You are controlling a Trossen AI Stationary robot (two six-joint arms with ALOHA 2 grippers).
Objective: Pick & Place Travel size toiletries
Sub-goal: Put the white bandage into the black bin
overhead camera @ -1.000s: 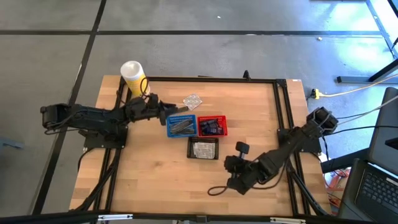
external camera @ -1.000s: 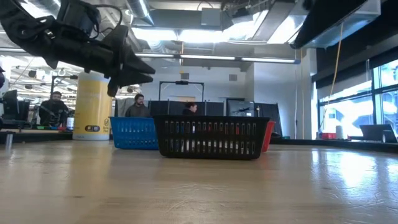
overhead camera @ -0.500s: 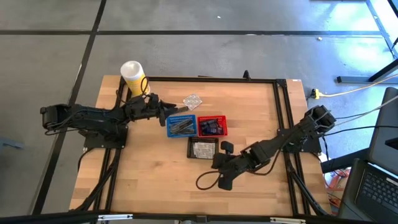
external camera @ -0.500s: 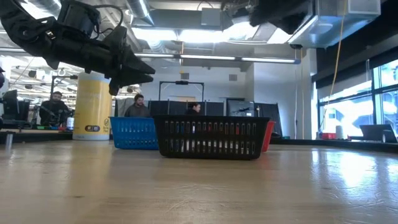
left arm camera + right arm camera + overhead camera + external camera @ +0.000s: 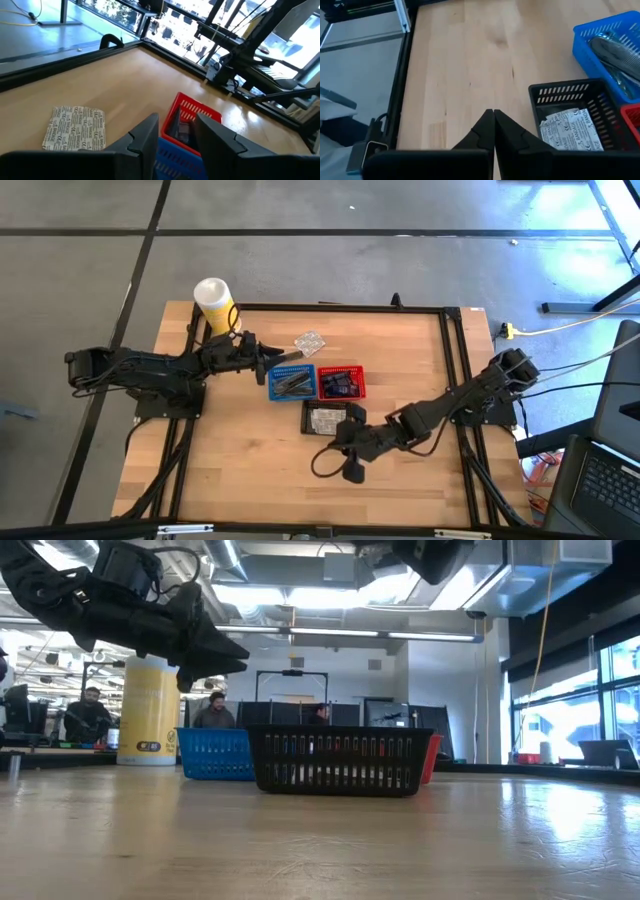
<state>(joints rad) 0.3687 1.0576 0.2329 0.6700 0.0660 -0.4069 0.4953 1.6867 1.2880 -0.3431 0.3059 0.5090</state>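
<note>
Left end effector [image 5: 283, 358] part-open over the blue basket [image 5: 292, 383], bandage packet [image 5: 310, 341] just beside; right end effector [image 5: 493, 120] clenched, empty

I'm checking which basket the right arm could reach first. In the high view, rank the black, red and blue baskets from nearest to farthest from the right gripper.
From the right gripper, low on the table:
1. Black basket, just above it, nearest.
2. Red basket, beyond the black one, toward the right.
3. Blue basket, beside the red one on its left, slightly farther.
</note>
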